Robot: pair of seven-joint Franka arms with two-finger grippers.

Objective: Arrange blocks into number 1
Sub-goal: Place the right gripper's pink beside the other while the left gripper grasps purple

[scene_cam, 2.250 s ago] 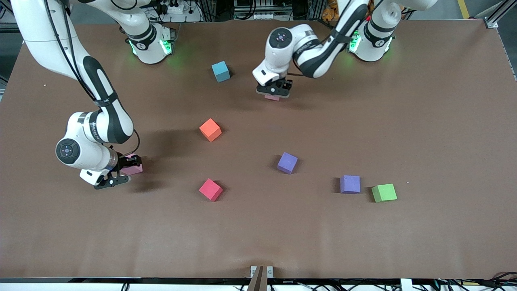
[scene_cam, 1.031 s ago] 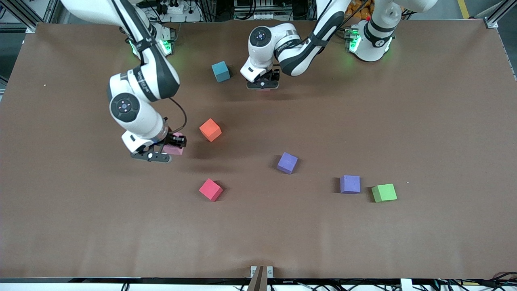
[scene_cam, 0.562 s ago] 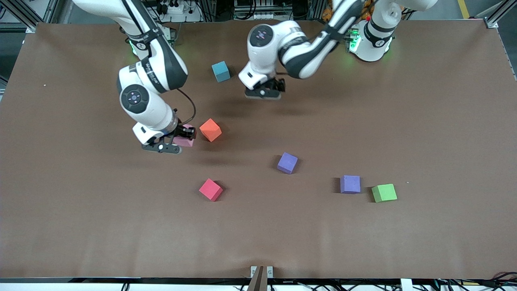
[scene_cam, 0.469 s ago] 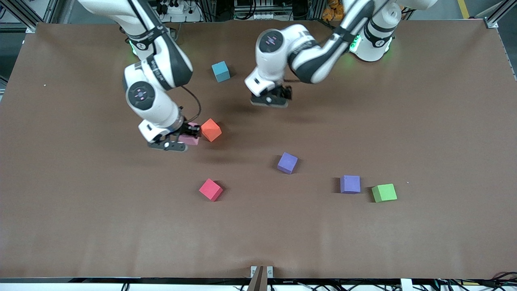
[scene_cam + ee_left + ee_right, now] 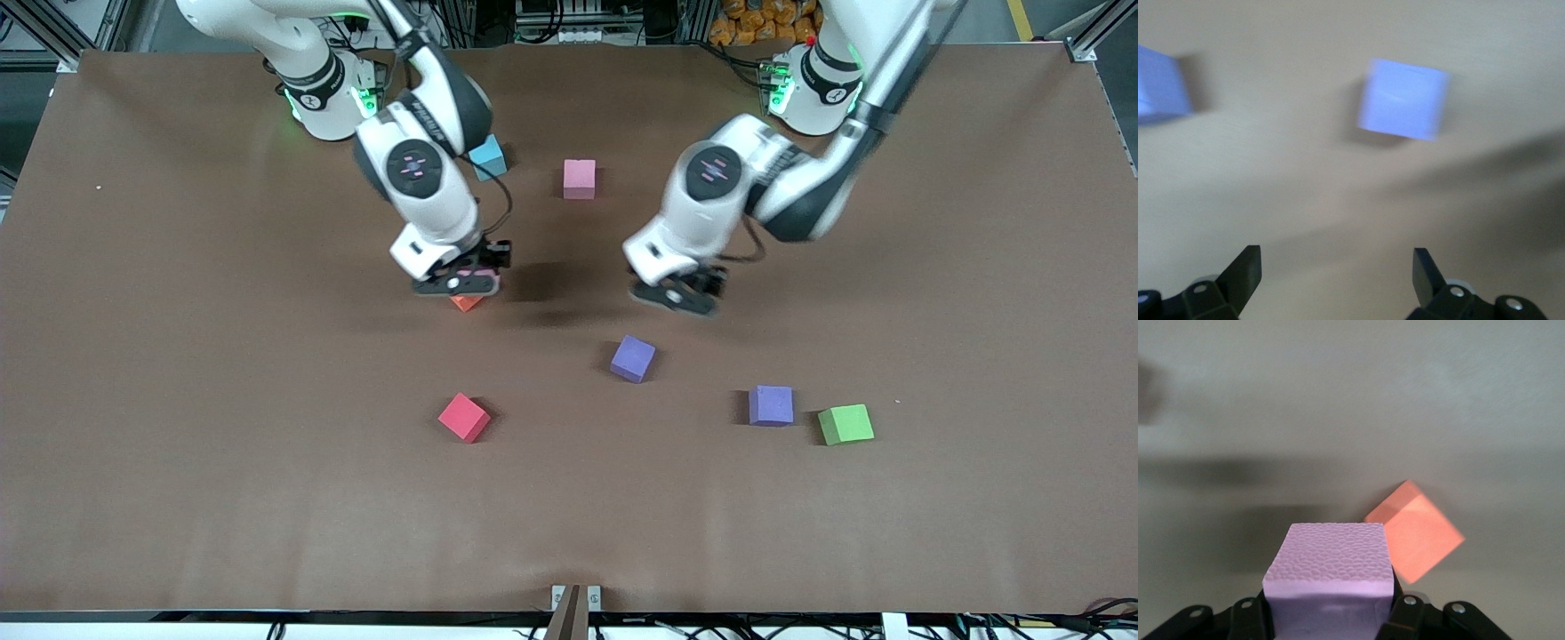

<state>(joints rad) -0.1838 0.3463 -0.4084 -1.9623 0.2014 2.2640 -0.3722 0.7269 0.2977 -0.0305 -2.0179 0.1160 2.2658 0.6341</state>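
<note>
My right gripper (image 5: 462,283), jaws clenched on a pink block (image 5: 1331,570), hangs above the orange block (image 5: 464,302) at centre frame, while my left gripper (image 5: 680,298), jaws released and empty, hovers over bare desk (image 5: 933,293) just above the nearer purple block (image 5: 633,358). The other pink block (image 5: 579,178) sits in the upper middle beside a blue block (image 5: 487,157); the second purple block (image 5: 770,404) lies lower in the frame, next to a green block (image 5: 845,424), with a red block (image 5: 463,417) lower centre.
</note>
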